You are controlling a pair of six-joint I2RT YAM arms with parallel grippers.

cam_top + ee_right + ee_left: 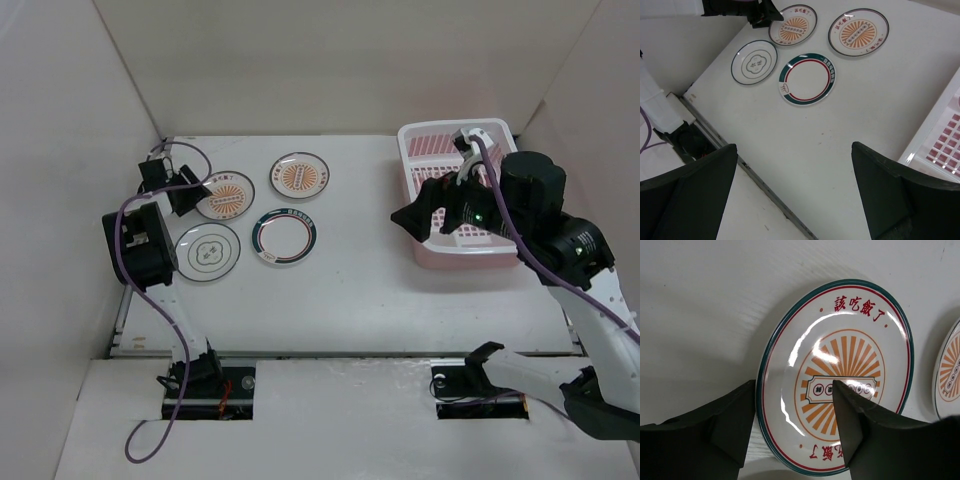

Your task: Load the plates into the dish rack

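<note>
Four white plates lie flat at the back left of the table. My left gripper [186, 190] [794, 390] is open astride the left rim of a sunburst plate [228, 195] [840, 335]. One finger [735, 425] sits just outside that rim, the other [855, 425] over the orange centre. The second sunburst plate [300, 176] lies to its right. In front lie the green-rimmed plate [284, 237] [807, 78] and the thin-ringed plate [207, 251] [754, 62]. The pink dish rack [405, 150] stands at the back right. My right gripper [425, 212] [794, 150] hangs open and empty at the rack's near left side.
White walls close in the table on the left, back and right. A metal strip [765, 187] runs along the table's near edge. The right arm's body [530, 190] covers much of the rack. A purple cable [130, 215] loops by the left arm.
</note>
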